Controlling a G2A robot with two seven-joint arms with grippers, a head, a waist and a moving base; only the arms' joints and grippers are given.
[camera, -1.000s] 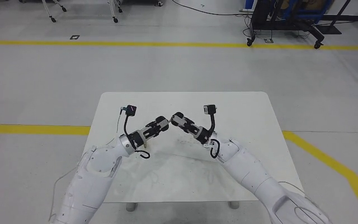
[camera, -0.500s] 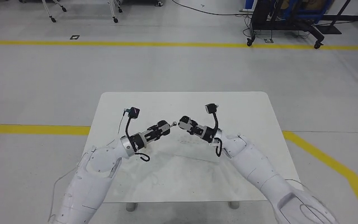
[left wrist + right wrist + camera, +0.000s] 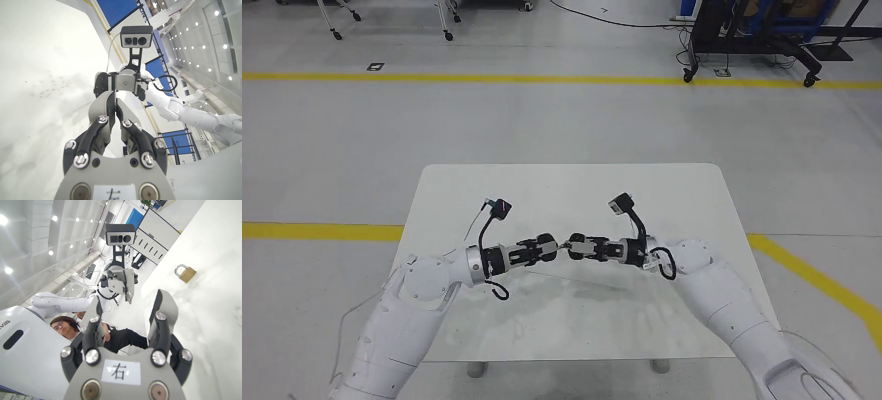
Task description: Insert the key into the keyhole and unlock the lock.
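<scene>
My left gripper (image 3: 115,98) is shut on a small silver key (image 3: 129,297), whose bow sticks out past the fingertips. It hovers over the middle of the white table (image 3: 672,200). My right gripper (image 3: 129,303) is open and faces the left gripper (image 3: 545,247) tip to tip, with the key just in front of its jaws. In the top view the right gripper (image 3: 576,245) nearly meets the left one. A brass padlock (image 3: 186,273) with a steel shackle lies flat on the table beside the grippers, and neither gripper touches it.
The table top (image 3: 37,56) around the arms is bare apart from faint scuff marks. Its edge (image 3: 151,279) runs close behind the padlock.
Both grippers have moved toward the table's near side and lower, turning to face each other in a level line. The gap between their tips is still small.
</scene>
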